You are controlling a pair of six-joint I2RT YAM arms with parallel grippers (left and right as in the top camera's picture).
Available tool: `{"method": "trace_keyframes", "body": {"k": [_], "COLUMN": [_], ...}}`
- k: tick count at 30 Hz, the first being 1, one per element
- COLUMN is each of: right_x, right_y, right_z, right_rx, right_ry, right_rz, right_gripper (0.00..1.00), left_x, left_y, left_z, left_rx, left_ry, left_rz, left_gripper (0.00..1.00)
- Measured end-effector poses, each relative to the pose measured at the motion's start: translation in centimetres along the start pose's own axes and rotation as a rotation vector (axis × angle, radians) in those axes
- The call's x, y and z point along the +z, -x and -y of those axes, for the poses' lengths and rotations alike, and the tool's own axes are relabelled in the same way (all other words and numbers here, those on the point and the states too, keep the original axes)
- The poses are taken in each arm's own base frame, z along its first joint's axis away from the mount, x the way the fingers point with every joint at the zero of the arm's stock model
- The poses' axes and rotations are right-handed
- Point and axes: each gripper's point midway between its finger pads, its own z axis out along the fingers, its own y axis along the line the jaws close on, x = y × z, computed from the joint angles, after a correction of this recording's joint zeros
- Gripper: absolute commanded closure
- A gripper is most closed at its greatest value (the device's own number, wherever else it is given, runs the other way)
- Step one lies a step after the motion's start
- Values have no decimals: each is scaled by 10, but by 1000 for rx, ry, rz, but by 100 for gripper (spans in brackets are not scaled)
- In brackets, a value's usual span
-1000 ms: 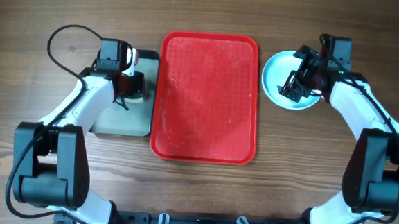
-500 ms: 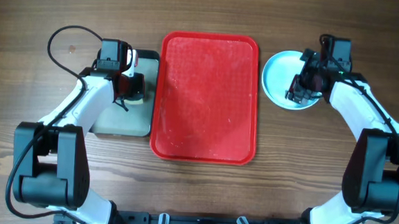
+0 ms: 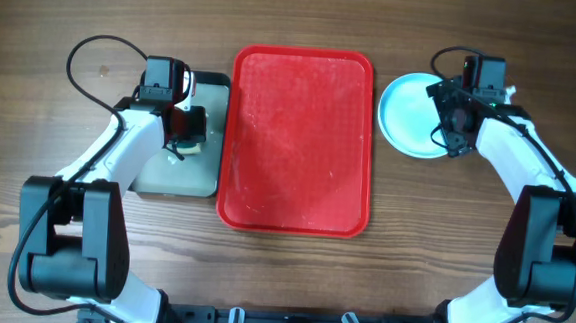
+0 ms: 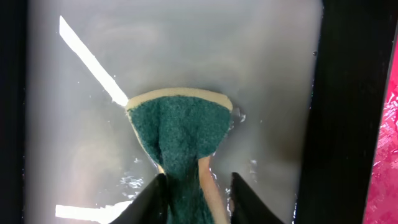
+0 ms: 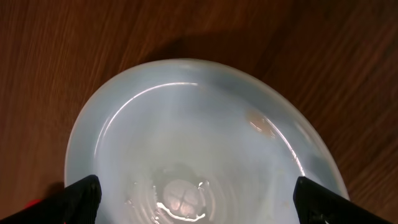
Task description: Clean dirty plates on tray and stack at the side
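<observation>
The red tray [image 3: 299, 137] lies in the middle of the table. To its right, on the wood, sits a light blue plate [image 3: 403, 113] [image 5: 199, 137] with a small reddish smear [image 5: 260, 121] and wet sheen. My right gripper [image 3: 449, 121] [image 5: 198, 199] hangs over the plate's right side, open wide, its fingertips [image 5: 81, 196] apart and holding nothing. My left gripper [image 3: 184, 135] [image 4: 198, 199] is low over the grey tray [image 3: 177, 175]. A green and tan sponge [image 4: 180, 130] lies between its fingers, and the right finger stands clear of it.
The grey tray [image 4: 217, 50] is wet and butts against the red tray's left rim [image 4: 388, 155]. A black cable [image 3: 89, 54] loops over the table at the back left. Both arm bases stand at the front corners.
The left jaws have parted from the sponge. The right gripper has swung from the plate's middle towards its right rim and turned.
</observation>
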Motion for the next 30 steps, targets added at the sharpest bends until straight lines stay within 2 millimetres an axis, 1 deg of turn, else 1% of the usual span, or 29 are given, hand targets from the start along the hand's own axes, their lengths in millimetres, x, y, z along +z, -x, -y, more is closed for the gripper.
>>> {"method": "trace_keyframes", "body": {"k": [1,2,3,4,6,8,9,12,16,21,30], "right_x": [0,0,0,0,-3,-5,-5,-5,-5,-5,-5], "right_y": [2,4,6,11,23,28,29,29,29,29,29], "right_z": [0,-2,-5,-12,-29,-38,-39,-39,-39,-39,-39], "right_rx": [-58,-114,-160,-237,-431,-622,-689,-876,-994,-1048,-1062], "right_ry": [-1,5,14,39,92,107,106,91,81,76,74], "right_rz": [8,20,31,58,125,165,174,187,194,197,197], "right_gripper": [0,0,0,0,0,0,0,0,0,0,0], "left_x": [0,0,0,0,0,0,0,0,0,0,0], "left_y": [0,0,0,0,2,4,5,5,5,5,5], "left_z": [0,0,0,0,0,0,0,0,0,0,0], "left_rx": [0,-1,3,1,0,1,2,3,-1,-1,-1], "left_ry": [0,0,0,0,0,-1,-1,1,1,1,1], "left_rz": [0,0,0,1,8,17,19,21,22,22,22], "left_gripper": [51,37,27,19,15,11,0,0,0,0,0]}}
